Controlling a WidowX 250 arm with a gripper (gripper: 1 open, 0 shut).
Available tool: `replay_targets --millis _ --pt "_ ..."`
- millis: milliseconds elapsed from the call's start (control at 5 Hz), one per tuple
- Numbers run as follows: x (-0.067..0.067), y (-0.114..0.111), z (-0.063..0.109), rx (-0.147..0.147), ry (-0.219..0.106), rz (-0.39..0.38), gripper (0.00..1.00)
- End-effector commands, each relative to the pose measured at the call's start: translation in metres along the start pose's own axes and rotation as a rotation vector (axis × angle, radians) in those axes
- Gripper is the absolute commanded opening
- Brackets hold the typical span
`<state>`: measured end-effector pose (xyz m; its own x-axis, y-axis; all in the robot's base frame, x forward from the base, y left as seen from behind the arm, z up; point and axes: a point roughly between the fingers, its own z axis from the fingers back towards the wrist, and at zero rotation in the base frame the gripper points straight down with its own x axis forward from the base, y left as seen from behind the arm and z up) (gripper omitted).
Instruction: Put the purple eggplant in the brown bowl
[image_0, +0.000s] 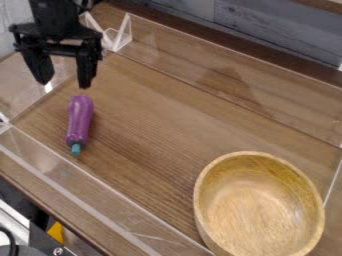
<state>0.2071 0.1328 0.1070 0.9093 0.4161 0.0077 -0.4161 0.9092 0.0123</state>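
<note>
The purple eggplant lies on the wooden table at the left, its teal stem tip pointing toward the near edge. My gripper hangs just above and behind the eggplant's far end, pointing straight down. Its two black fingers stand wide apart with nothing between them. The brown bowl sits at the lower right, far from the gripper, and holds nothing.
Clear acrylic walls fence the table on the near and left sides. A small clear folded stand sits at the back left, close behind the arm. A grey plank wall runs along the back.
</note>
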Motion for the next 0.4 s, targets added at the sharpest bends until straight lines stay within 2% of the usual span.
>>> replay_targets --millis 0,200 --pt "0.000 0.000 -0.010 -0.006 -0.027 -0.014 1.00" --pt "-0.008 0.003 -0.024 -0.013 -0.036 0.019 1.00"
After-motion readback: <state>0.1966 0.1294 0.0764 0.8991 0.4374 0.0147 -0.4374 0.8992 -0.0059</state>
